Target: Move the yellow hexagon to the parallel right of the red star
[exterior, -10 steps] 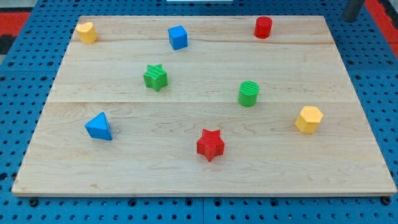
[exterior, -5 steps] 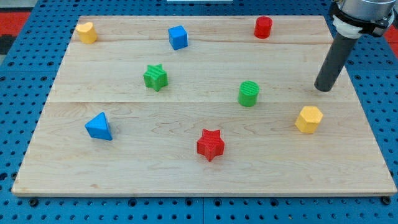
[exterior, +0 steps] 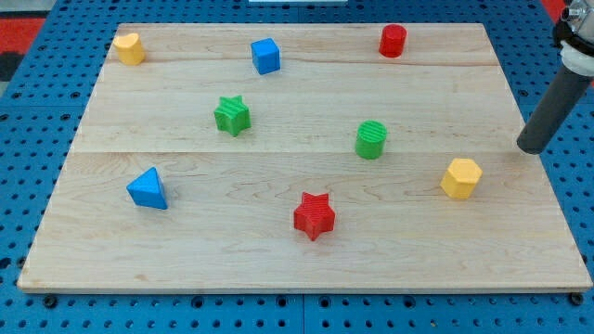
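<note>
Wooden board [exterior: 278,250] on blue pegboard [exterior: 28,139]. Yellow block [exterior: 129,47], shape unclear, at the view's top-left corner. Blue cube [exterior: 265,56] and red cylinder [exterior: 393,41] along the top edge. Green star [exterior: 232,116] and green cylinder [exterior: 370,139] mid-board, well apart. Blue triangle [exterior: 148,188] at lower left.

Yellow hexagon [exterior: 461,178] lies right of, slightly above, red star [exterior: 314,216].

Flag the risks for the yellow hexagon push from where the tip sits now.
1. My tip is up and right of the yellow hexagon; pushing from there may drive it into the red star and shift it.
2. The tip is by the board's right edge and may slip off.
</note>
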